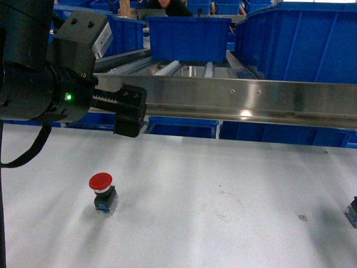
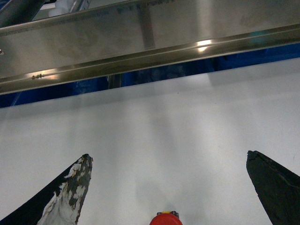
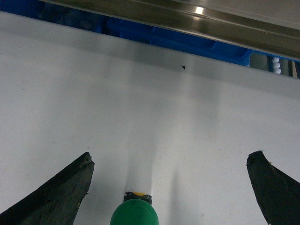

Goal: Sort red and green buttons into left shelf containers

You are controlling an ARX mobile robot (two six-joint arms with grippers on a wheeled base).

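Head view: we list the red button (image 1: 101, 181) upright on the white desk (image 1: 223, 184), left of centre, below the raised left gripper (image 1: 129, 117); a dark body at the right edge (image 1: 352, 211) is probably the second button. Blue bins (image 1: 188, 38) sit on the shelf behind a steel rail (image 1: 251, 97).

Left wrist view: jaws spread wide, nothing between them; the red cap peeks in at the bottom edge.

Right wrist view: right gripper (image 3: 171, 187) jaws likewise spread and empty; the green button (image 3: 134, 212) stands between them, low in frame.

Handling, as we judge it: light, rigid, unbreakable (smooth caps may slip). Grip the square dark body.
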